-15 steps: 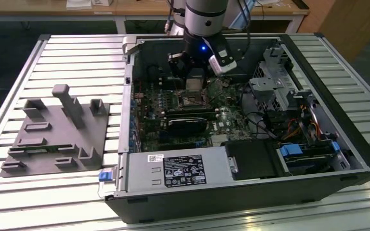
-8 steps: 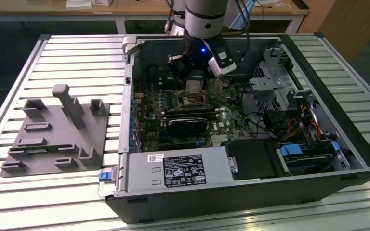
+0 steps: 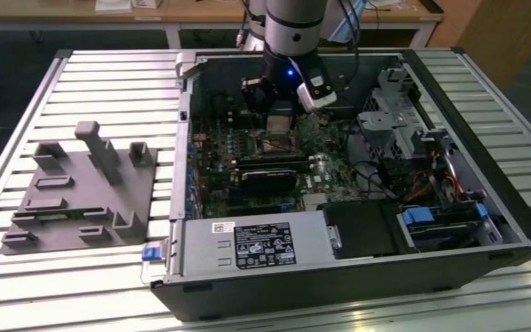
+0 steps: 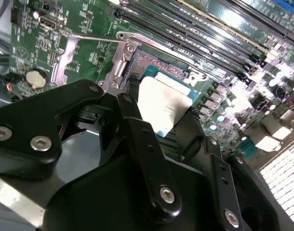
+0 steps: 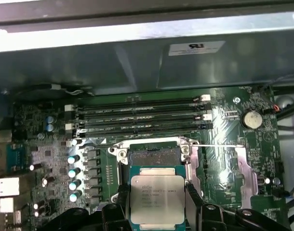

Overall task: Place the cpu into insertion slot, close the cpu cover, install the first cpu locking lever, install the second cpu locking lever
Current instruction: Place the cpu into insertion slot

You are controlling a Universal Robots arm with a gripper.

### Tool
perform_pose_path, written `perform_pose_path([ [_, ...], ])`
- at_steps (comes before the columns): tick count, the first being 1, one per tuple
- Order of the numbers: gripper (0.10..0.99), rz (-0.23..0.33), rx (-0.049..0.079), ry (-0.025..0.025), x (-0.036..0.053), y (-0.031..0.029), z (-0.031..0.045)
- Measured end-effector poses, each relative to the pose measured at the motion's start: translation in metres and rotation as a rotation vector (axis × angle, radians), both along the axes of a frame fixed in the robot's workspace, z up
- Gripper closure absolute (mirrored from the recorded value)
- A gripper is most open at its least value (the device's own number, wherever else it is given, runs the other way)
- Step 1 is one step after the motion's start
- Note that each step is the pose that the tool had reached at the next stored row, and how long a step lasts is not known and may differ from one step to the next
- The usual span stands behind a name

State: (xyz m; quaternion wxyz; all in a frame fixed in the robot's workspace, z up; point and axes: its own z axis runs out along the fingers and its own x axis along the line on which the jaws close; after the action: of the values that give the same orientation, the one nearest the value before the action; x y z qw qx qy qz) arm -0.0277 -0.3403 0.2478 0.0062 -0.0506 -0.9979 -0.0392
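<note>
The gripper (image 5: 156, 193) is closed on the cpu (image 5: 157, 201), its two black fingers (image 5: 193, 202) pinching opposite edges so the dull silver top faces the first wrist camera. The chip hangs flat and clear of the board. The insertion slot (image 5: 154, 155) lies just ahead of the fingertips and below them, under the chip. In the exterior view the gripper (image 3: 281, 126) sits low inside the open computer case (image 3: 524, 238), over the middle of the motherboard (image 3: 247, 181).

The step in hand looks like seating the chip. To do it well, I judge the cpu should be held level and squared to the slot's silver rim. It should come straight down with no sideways slide (the contact field would not forgive a scrape), and be released only once it rests inside the rim on all four sides.

The slot is empty, its floor bare. Off to one side of the fingers, what I take to be the cpu cover (image 5: 244, 171) lies swung back, clear of the opening. A thin wire locking lever (image 5: 219, 145) runs across near it, unlatched as far as I can tell. Farther past the fingertips are the memory slots (image 5: 142, 118); I cannot tell whether any is filled. The case also holds a silver power supply (image 3: 261, 245), well apart from the gripper.
</note>
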Motion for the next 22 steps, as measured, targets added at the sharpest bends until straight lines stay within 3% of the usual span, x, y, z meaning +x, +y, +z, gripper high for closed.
perform_pose_path([
  [22,0.545,-0.314,-0.004,-0.0034,0.0,0.0,-0.0025],
])
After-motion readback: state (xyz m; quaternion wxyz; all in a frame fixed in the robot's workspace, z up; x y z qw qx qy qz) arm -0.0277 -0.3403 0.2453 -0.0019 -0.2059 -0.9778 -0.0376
